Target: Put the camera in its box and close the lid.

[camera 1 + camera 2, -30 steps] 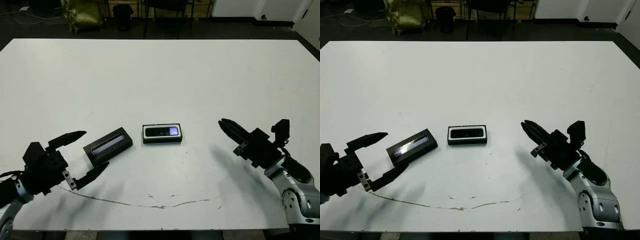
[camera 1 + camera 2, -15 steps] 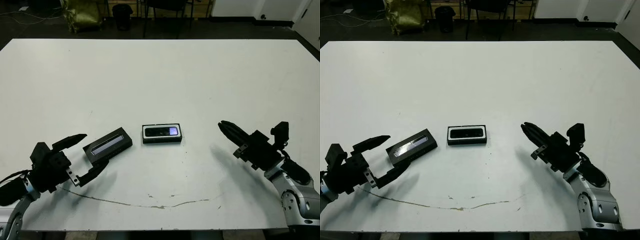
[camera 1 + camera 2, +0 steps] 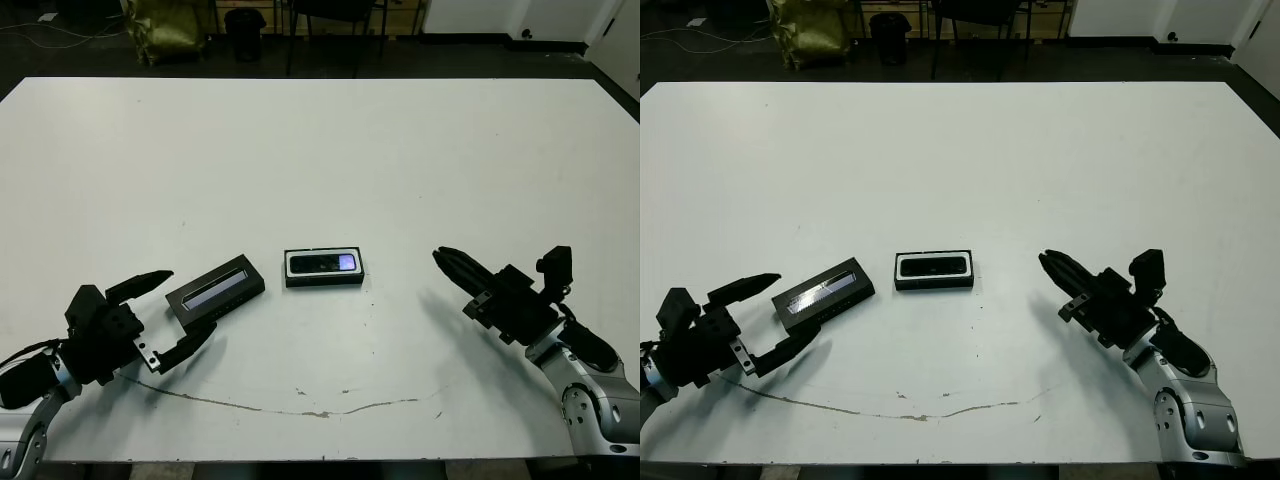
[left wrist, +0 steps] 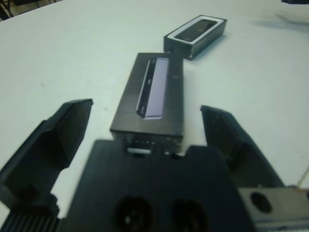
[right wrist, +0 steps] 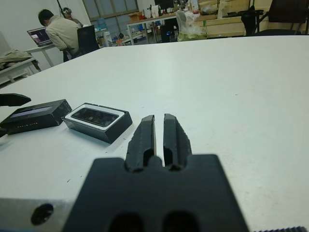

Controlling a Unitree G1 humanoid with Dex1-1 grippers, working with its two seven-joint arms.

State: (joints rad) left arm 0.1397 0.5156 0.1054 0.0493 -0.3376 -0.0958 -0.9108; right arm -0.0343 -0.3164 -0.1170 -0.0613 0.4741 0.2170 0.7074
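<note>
The box [image 3: 324,268] sits on the white surface [image 3: 330,150] with the camera [image 3: 323,264] lying inside it. Just left of the box lies the lid [image 3: 215,290], angled, uncovered. The left claw [image 3: 170,313] is spread wide around the lid's near end. Right of the box, well apart, the right claw [image 3: 452,265] has its 2 fingers pressed together, empty.

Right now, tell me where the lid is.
The lid lies flat on the white table, left of the box, just ahead of the open left claw.
</note>
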